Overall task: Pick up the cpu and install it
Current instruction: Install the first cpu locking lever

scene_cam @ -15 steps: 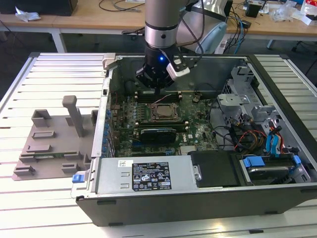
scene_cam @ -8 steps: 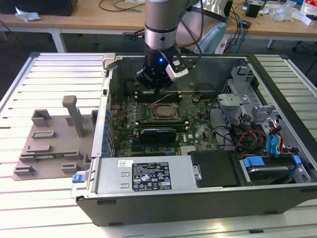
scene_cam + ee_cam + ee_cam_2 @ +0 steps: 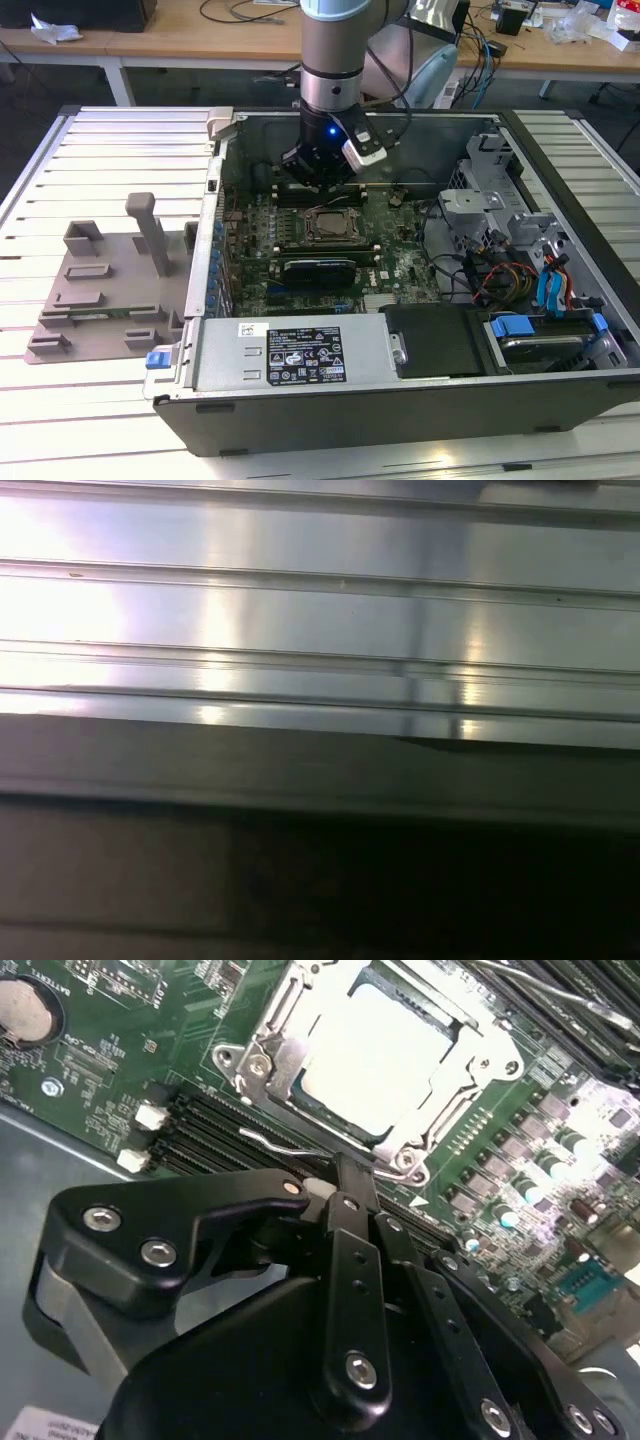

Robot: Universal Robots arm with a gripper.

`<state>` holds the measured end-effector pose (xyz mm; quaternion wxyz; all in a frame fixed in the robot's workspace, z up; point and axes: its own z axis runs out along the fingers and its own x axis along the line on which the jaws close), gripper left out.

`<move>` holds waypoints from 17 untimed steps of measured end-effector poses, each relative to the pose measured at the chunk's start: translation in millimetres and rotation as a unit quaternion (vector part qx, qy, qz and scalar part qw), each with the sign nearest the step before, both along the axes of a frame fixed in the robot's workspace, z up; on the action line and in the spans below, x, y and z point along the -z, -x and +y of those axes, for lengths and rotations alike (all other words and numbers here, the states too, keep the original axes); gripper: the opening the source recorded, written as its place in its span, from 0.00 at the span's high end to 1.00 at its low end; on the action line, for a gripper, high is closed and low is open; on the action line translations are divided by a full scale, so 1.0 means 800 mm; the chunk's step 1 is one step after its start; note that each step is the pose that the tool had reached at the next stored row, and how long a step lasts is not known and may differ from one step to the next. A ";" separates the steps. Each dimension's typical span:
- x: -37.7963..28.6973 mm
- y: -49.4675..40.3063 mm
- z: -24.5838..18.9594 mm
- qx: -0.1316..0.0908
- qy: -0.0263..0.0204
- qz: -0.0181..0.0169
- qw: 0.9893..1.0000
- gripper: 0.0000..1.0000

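Item: cpu [image 3: 385, 1055], seated flat in motherboard socket [image 3: 262, 1065], upper centre of second wrist view. Claw [image 3: 335, 1185] just beside the socket's near edge, fingers clenched together, holding nothing.

My arm [image 3: 338, 55] is a thick silver-grey cylinder with a pale blue cap at its upper joint. Below it sits a black wrist block with a glowing blue light, a white module and black cables. In the second wrist view, my gripper [image 3: 345, 1195] is matte black, with linked bars and silver screws.
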<state>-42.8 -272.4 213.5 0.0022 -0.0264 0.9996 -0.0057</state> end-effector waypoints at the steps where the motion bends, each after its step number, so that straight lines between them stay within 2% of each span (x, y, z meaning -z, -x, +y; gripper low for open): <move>1: 0.0013 -0.002 0.0000 0.000 0.000 0.000 1.000 0.89; 5: 0.0075 -0.016 0.0000 0.000 0.004 0.000 1.000 0.89; 14: 0.0130 -0.027 -0.0016 0.000 0.005 0.000 1.000 0.89; 17: 0.0150 -0.034 -0.0014 0.000 0.005 0.000 1.000 0.89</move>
